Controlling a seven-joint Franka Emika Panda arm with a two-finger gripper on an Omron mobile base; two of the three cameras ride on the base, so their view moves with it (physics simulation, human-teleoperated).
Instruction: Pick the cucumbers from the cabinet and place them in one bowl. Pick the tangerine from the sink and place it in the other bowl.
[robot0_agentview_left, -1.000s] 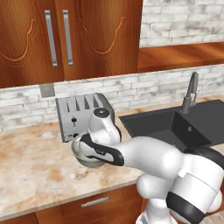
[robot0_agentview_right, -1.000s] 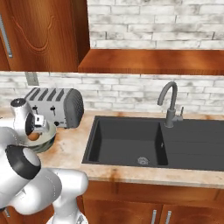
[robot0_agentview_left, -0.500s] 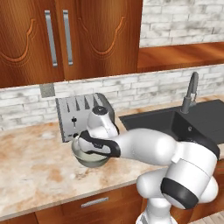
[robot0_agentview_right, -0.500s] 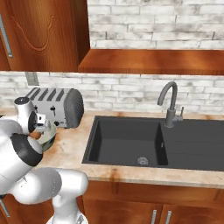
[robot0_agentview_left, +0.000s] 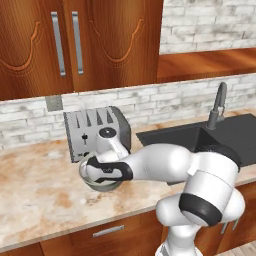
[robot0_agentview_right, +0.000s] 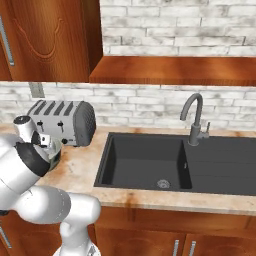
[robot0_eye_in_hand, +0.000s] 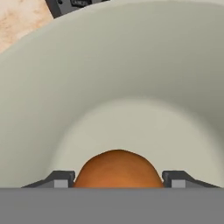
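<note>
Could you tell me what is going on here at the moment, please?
The white arm has reached down into the grey-green bowl on the counter in front of the toaster. Its tool sits low inside the bowl with the tangerine between its fingertips, jaws on either side of the fruit. The tangerine is not yet released. The sink to the right holds no fruit.

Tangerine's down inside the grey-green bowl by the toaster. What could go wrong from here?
1. The gripper has its fingertips on both sides of the tangerine; if it lifts before opening fully, the fruit may come back out.
2. The hand sits low inside the grey-green bowl; a sideways retreat could catch the wall and drag or tip it.
3. The toaster stands right behind the bowl, so a backward swing may knock it.
</note>
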